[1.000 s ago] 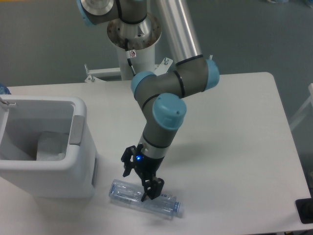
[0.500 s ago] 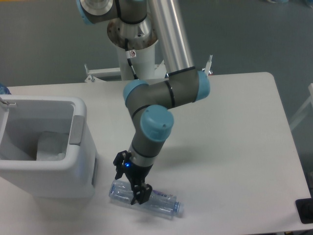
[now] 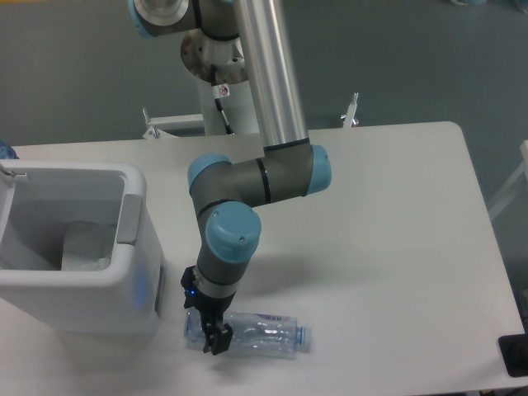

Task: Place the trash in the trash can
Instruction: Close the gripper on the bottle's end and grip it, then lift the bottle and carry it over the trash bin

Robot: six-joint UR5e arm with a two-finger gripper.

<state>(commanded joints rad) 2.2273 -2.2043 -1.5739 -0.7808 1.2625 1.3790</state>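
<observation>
A crushed clear plastic bottle [image 3: 260, 334] with a bluish label lies on its side near the table's front edge. My gripper [image 3: 206, 330] points down over the bottle's left end. One dark finger [image 3: 219, 340] shows at the bottle's near side, and the other is hidden by the wrist. The white boxy trash can [image 3: 132, 216] stands just left of the gripper. Nothing lies inside it.
The arm's base column [image 3: 223, 62] rises behind the table's back edge. A black object [image 3: 515, 355] sits off the table's front right corner. The white tabletop [image 3: 396, 247] stretches to the right of the arm.
The gripper has slid left and down along the bottle to its left end. The bottle has turned from slanted to nearly level with the front edge.
</observation>
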